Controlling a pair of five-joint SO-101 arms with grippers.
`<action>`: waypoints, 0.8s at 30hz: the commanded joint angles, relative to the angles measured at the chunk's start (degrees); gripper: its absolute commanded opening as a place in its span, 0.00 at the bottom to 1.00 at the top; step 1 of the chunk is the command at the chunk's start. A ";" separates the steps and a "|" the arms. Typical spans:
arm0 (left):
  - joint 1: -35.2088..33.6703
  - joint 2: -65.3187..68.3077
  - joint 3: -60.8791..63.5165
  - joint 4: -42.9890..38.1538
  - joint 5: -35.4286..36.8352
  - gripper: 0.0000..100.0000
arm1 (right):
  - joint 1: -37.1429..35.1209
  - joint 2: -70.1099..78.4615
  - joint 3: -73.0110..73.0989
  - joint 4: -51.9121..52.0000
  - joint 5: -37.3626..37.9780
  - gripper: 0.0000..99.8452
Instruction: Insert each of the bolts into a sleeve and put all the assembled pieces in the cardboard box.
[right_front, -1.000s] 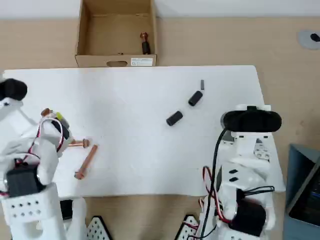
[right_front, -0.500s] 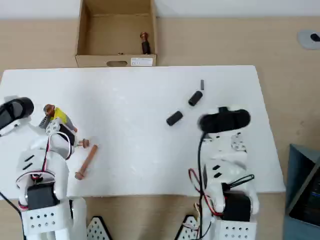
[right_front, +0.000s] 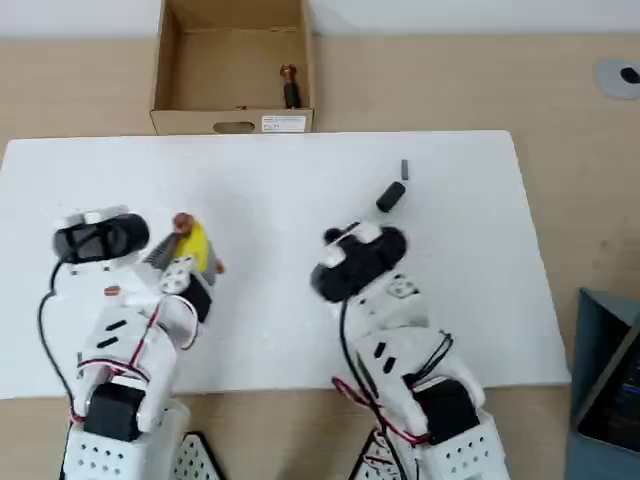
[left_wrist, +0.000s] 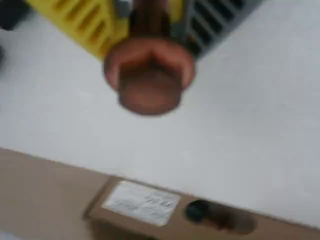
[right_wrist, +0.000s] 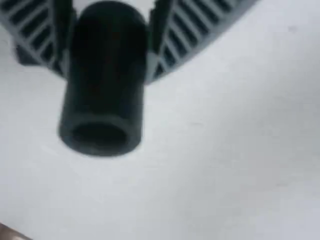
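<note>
My left gripper (right_front: 186, 238) is shut on a copper bolt (left_wrist: 149, 75), held between the yellow finger (left_wrist: 85, 25) and the dark one, head end outward. It hangs over the left half of the white mat (right_front: 270, 180). My right gripper (right_wrist: 107, 30) is shut on a black sleeve (right_wrist: 102, 85), whose open end points away from the fingers. The right arm (right_front: 360, 260) stands at the mat's middle. A second black sleeve (right_front: 390, 197) lies loose beyond it. The cardboard box (right_front: 180, 115) at the back holds one assembled piece (right_front: 289, 87).
A small dark pin (right_front: 404, 170) lies near the loose sleeve. Under the left arm a bit of copper (right_front: 112, 291) shows on the mat. The box's front wall (left_wrist: 150, 210) appears ahead in the left wrist view. A grey bin (right_front: 610, 370) stands at the right edge.
Both arms swung toward the mat's middle. The left one carried its bolt to the right. The right one moved left over the nearer loose sleeve, carrying one it already held. The loose bolts are now covered.
</note>
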 joint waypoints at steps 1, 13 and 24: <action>3.34 -1.01 -4.22 -4.31 2.02 0.00 | -3.12 -6.29 0.31 -1.41 -0.09 0.01; 8.70 -0.92 -11.16 -5.89 8.44 0.00 | -8.04 -6.29 1.98 -1.67 3.87 0.01; 11.43 -0.84 -14.68 -5.54 11.16 0.00 | -12.44 -6.37 0.57 -3.87 7.56 0.01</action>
